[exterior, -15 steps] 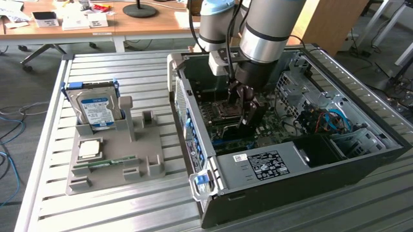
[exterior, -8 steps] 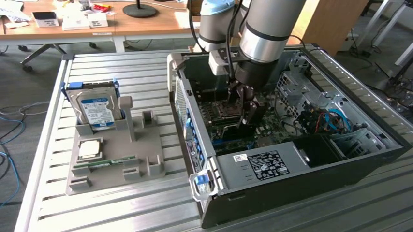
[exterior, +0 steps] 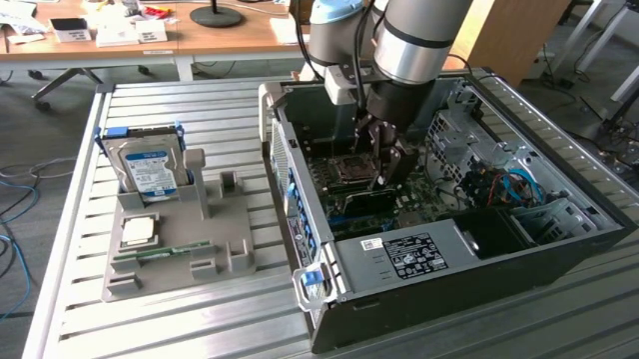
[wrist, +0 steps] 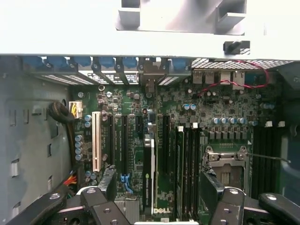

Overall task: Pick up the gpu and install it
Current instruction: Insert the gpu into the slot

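Case (exterior: pixel 559 247) lies on its side with the panel off, so it's wide open from above. The gripper (exterior: pixel 382 166) hangs inside with jaws spread, over the motherboard (wrist: pixel 220 110). Tight spots: the gpu (wrist: pixel 149 176) standing on edge in its slot, the drive cage (exterior: pixel 454 131), and cables (exterior: pixel 499 187) toward the exterior view's right.

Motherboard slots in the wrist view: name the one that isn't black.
The white slot, the outermost one, next to the row of capacitors; the other long slots are black.
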### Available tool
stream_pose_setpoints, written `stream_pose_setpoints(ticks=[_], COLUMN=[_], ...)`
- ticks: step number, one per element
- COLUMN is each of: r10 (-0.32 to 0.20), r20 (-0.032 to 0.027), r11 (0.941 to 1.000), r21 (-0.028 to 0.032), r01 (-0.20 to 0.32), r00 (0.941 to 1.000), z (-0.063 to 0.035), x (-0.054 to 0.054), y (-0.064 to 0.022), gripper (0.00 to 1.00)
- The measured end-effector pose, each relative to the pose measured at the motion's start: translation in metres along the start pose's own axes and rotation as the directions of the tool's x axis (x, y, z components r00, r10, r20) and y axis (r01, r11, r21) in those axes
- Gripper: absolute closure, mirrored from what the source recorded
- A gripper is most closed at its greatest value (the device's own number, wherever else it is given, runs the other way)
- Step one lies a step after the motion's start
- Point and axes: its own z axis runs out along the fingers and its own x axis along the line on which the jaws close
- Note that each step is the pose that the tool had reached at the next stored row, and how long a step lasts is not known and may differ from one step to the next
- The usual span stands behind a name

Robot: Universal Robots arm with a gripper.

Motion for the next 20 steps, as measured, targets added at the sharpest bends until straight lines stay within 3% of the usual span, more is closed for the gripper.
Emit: stream_pose_setpoints(ticks=[10, 13, 20], r10=[-0.003, -0.007, -0.008], r20=[0.0031, 0.0078, 0.0083], r11=[1.0, 1.0, 1.0], r21=[0.0049, 0.0047, 0.0046], r01=[0.003, 0.007, 0.008], r00=[1.0, 0.9999, 0.9999], z=[-0.0006, -0.0008, -0.0008], x=[0.0, 0.0, -0.001], y=[-0.0012, -0.0051, -0.0145], gripper=[0.2, 0.2, 0.2])
